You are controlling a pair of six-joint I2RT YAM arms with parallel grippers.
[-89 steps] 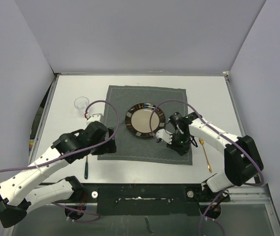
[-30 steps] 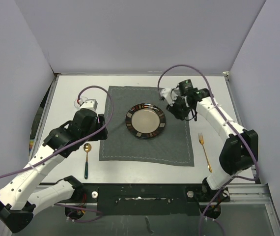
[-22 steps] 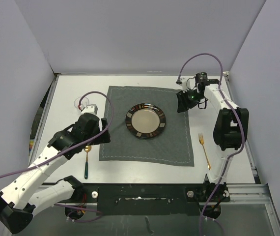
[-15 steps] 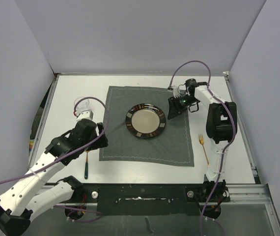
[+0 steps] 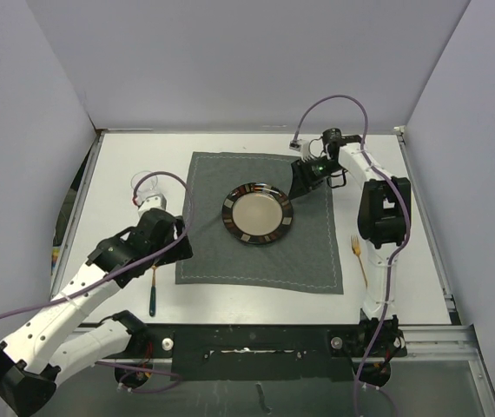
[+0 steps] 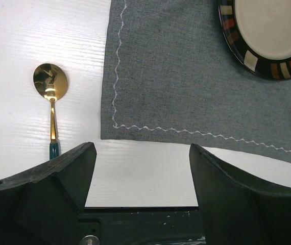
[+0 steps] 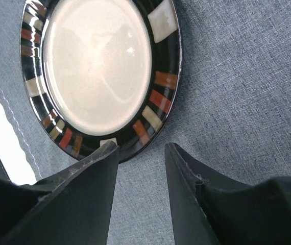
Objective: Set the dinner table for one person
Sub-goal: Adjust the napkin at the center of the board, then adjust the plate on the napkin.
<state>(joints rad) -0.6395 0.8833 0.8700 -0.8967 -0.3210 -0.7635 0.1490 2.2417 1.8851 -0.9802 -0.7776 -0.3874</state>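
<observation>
Grey placemat [image 5: 256, 252] sits central on the white counter [image 5: 117, 165] beneath our arms, plate [image 5: 257, 214] centred as the setting's anchor, spoon [image 6: 50, 87] left, fork [image 5: 359, 261] right. Our left gripper [image 6: 141, 153] and right gripper [image 7: 141, 148] hover apart-jawed, empty.

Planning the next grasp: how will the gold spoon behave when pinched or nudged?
The spoon looks thin and rigid, probably light. Lying flat on the smooth dinner table, its glossy handle may skid or slip when pinched.
</observation>
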